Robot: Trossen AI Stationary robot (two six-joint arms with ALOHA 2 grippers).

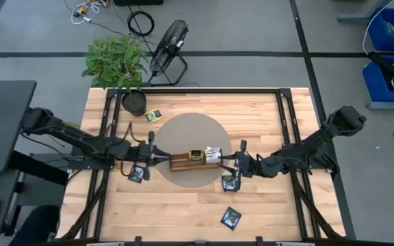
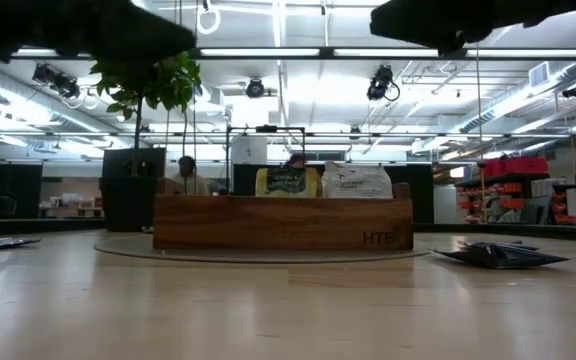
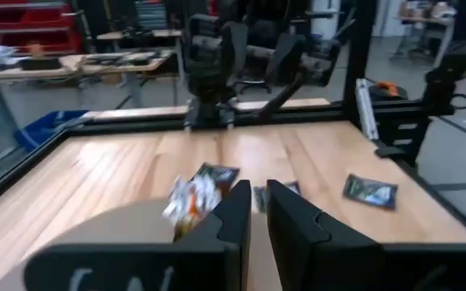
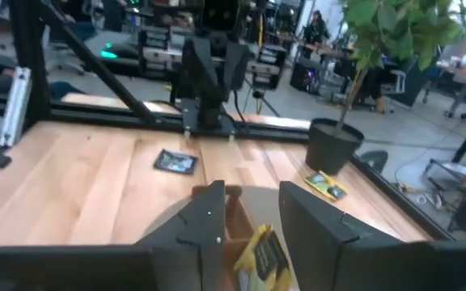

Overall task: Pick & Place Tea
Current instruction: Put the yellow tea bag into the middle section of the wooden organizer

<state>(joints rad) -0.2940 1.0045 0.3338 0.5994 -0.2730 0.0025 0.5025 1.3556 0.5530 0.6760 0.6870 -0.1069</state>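
A long brown wooden tray (image 1: 183, 162) lies on a round grey mat (image 1: 190, 130) at mid-table. A yellow sachet (image 1: 195, 156) and white sachets (image 1: 213, 154) stand upright in the tray; they also show in the low view (image 2: 286, 182) (image 2: 356, 181). My left gripper (image 1: 157, 156) is at the tray's left end, its fingers (image 3: 237, 214) shut to a narrow slit and empty. My right gripper (image 1: 237, 162) is at the tray's right end, open and empty (image 4: 252, 222); the yellow sachet (image 4: 261, 257) shows past its fingers. Four black sachets (image 1: 137, 173) (image 1: 230, 183) (image 1: 230, 217) lie flat on the table.
Another yellow sachet (image 1: 153, 116) lies beside a potted plant (image 1: 135, 102) at the far left of the table. A black frame (image 1: 197, 89) runs round the table's far and side edges. Bare wood lies toward the near edge (image 1: 183, 219).
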